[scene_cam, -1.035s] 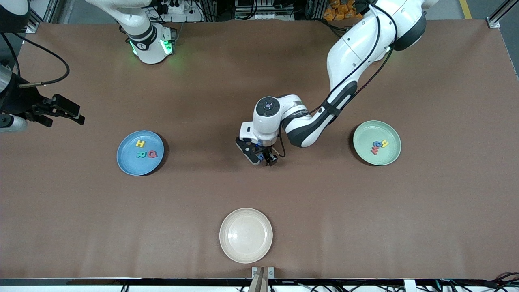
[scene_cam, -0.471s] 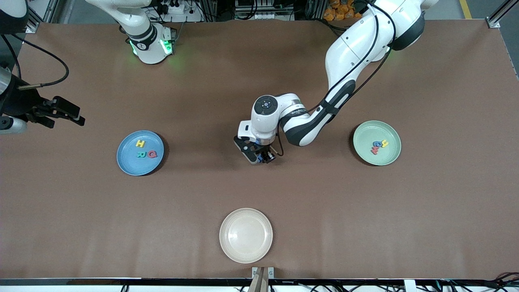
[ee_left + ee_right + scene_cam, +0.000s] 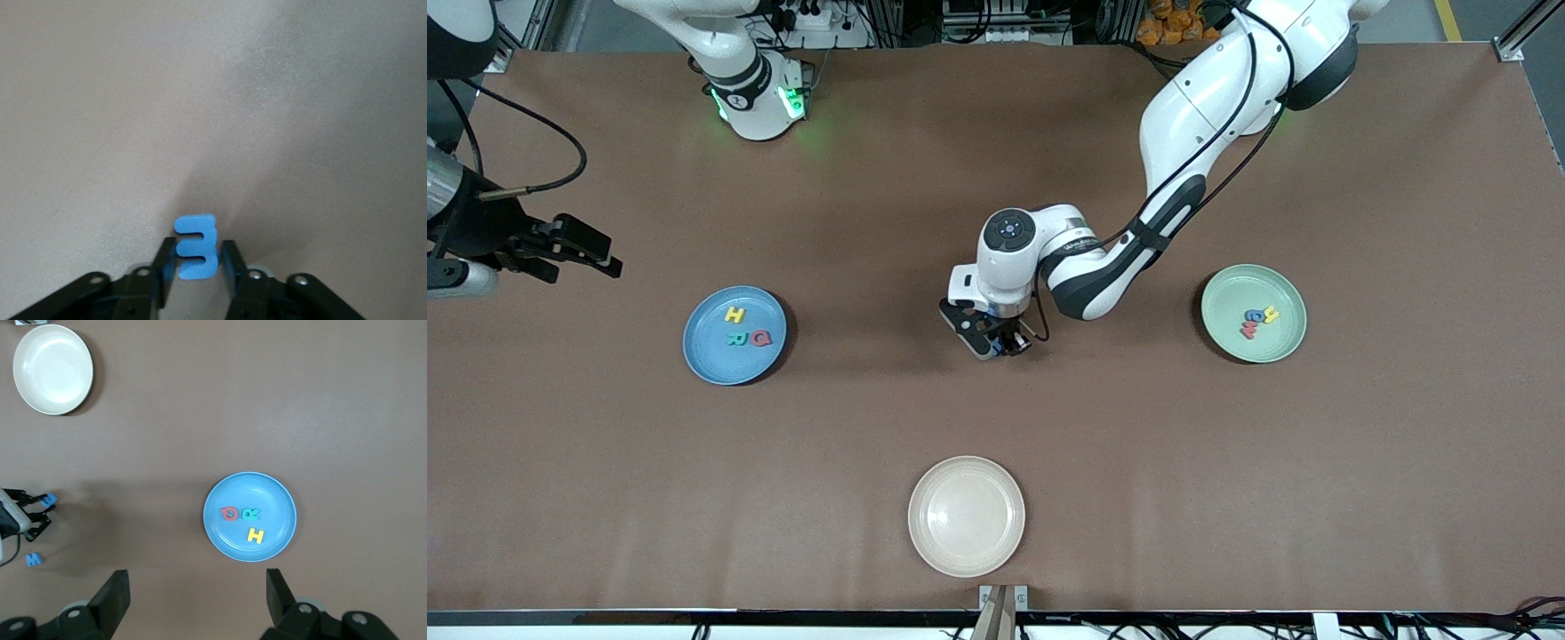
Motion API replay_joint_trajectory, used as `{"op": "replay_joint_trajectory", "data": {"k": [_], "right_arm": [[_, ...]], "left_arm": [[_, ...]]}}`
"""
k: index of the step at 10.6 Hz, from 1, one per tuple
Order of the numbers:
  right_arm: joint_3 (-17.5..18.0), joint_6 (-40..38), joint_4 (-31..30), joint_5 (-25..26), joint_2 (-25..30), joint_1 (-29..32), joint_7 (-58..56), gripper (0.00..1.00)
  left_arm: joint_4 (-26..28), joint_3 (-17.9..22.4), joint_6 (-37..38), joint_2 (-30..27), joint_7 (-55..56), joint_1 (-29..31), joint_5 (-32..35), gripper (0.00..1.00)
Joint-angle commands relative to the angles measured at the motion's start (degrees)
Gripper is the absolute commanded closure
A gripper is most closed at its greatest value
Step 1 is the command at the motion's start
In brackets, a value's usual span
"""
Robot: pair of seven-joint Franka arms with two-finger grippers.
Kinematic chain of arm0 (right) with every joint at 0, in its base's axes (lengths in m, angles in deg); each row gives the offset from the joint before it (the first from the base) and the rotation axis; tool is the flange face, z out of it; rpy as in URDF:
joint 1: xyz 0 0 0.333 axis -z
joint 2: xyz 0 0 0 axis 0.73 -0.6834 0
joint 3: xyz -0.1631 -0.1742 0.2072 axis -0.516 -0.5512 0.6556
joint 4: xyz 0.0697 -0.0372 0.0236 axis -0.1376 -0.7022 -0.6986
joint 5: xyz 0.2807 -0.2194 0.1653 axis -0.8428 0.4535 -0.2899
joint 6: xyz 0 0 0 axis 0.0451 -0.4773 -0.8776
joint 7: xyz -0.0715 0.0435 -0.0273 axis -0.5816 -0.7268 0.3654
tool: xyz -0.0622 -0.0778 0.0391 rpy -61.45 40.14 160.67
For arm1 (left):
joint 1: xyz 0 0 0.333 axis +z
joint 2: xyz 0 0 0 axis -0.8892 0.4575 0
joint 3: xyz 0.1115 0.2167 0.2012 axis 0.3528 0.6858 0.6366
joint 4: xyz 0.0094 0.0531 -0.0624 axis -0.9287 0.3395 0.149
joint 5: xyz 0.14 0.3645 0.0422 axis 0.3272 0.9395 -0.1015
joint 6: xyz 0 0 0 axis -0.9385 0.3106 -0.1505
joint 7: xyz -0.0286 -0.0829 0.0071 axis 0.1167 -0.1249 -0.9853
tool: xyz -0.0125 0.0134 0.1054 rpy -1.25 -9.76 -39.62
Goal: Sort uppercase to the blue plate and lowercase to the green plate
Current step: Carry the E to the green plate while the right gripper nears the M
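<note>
Blue E point(image 3: 197, 247) sits between the closing left gripper point(image 3: 198, 267) jaws; right gripper point(image 3: 197, 600) jaws apart.

Brown table point(image 3: 605, 498) carries blue plate point(image 3: 704, 356), green plate point(image 3: 1280, 342), cream plate point(image 3: 966, 516)

Blue E point(image 3: 197, 247) upright, between left end effector point(image 3: 198, 270) fingers.

A cream plate point(image 3: 966, 516) sits on the brown table point(image 3: 1227, 498), nearest the front camera.
</note>
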Motion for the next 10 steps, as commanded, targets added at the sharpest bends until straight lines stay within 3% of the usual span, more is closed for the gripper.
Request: {"op": "replay_joint_trajectory", "data": {"k": [1,5,10], "right_arm": [[-0.34,-0.65,2.39,-1.47,-1.15,-1.38,1.99,0.11],[-0.26,-0.48,3.63,-2.08,-2.38,-2.61,5.77,0.12],[0.35,-0.21,5.99,-2.35,-5.09,-5.06,13.11,0.13]], "left_arm": [[-1.45,1.53,0.6,1.11,0.59,-0.72,-0.22,0.81],[-1.45,1.45,3.57,0.41,0.24,-0.28,-0.4,1.0],[-1.18,-0.22,17.88,-6.52,-5.18,6.65,-5.05,1.0]]}}
